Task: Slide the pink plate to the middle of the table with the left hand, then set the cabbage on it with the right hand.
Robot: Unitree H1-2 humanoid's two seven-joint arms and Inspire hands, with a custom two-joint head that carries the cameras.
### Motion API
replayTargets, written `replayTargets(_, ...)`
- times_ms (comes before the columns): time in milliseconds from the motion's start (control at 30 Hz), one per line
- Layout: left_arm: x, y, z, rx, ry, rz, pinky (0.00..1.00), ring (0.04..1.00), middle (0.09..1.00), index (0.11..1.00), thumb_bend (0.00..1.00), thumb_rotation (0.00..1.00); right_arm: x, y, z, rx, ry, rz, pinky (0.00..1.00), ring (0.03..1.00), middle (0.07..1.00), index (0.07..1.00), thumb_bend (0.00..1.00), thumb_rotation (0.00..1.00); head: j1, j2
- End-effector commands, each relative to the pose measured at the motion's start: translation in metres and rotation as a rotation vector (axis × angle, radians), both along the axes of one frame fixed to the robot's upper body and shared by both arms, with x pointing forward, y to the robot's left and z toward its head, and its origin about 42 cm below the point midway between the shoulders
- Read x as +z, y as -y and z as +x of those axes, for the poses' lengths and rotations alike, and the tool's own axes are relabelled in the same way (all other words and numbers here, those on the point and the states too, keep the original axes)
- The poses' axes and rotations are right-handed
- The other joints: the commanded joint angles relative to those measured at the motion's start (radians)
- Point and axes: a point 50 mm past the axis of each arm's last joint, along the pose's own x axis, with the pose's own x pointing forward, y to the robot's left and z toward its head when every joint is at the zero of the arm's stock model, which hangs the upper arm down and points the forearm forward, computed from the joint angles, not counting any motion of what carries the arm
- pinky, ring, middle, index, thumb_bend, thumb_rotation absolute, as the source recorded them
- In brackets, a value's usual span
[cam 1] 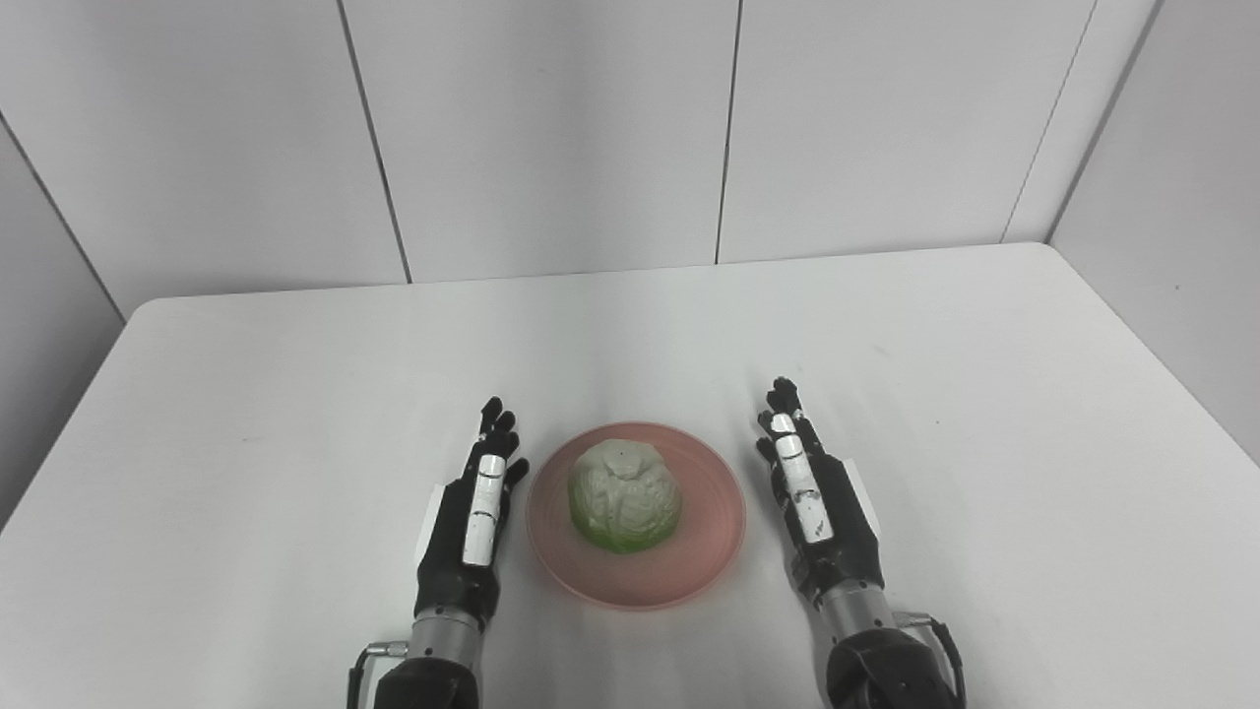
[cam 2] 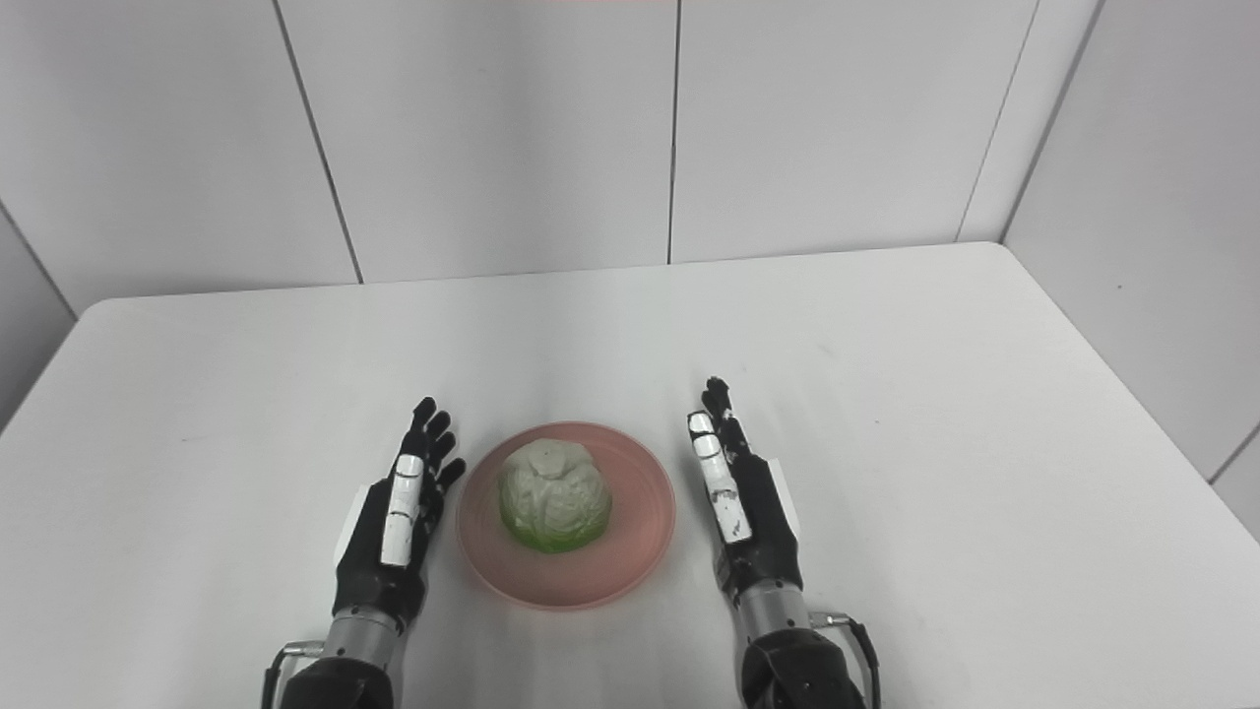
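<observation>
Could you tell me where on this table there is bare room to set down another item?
The table is bare across its far half, between the plate and the back wall, and along both outer sides beyond each hand. It is crowded only near the front: the cabbage fills the plate's middle, with the left hand and right hand flanking the plate closely.

We see a pink plate [cam 2: 630, 551] lying on the white table [cam 2: 886, 394], near its front edge and about midway across. A pale green cabbage [cam 2: 554, 505] sits on the plate, a little left of its centre. Our left hand [cam 2: 399, 517] hovers just beside the plate's left rim, fingers stretched out and holding nothing. Our right hand [cam 2: 738, 502] stands just beside the right rim, fingers straight and empty too. Grey wall panels [cam 2: 492, 128] rise behind the table.
</observation>
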Motion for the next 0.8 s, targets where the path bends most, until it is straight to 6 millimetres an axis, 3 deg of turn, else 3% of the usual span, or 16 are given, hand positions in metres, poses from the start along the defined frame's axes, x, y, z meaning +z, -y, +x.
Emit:
replayTargets(0,0.011,0.000,0.008,-0.015,0.056,0.007,1.00,1.000,1.000,1.000,0.67,1.00,0.019,-0.005,0.007,0.030,0.088,-0.002,1.00,1.000,1.000,0.993,0.72,0.90,0.001,0.001)
replayTargets(267,0.012,0.000,0.008,0.004,0.064,0.030,1.00,1.000,1.000,1.000,0.69,1.00,0.019,-0.004,0.008,0.010,0.088,0.015,1.00,1.000,1.000,0.983,0.71,0.86,0.014,0.003)
replayTargets(467,0.016,0.008,0.007,0.024,0.037,0.001,1.00,1.000,1.000,1.000,0.65,1.00,0.019,0.002,0.006,0.002,0.089,0.038,1.00,1.000,1.000,0.983,0.70,0.82,0.098,0.002)
replayTargets(633,0.017,0.012,0.007,0.029,0.069,-0.001,1.00,1.000,1.000,1.000,0.57,1.00,0.020,0.005,0.006,0.010,0.087,0.040,1.00,1.000,1.000,0.989,0.75,0.82,0.081,0.002)
replayTargets(767,0.016,0.010,0.009,0.027,0.060,0.005,1.00,1.000,1.000,1.000,0.59,1.00,0.020,0.005,0.006,0.015,0.084,0.032,1.00,0.997,1.000,0.986,0.74,0.84,0.074,-0.001)
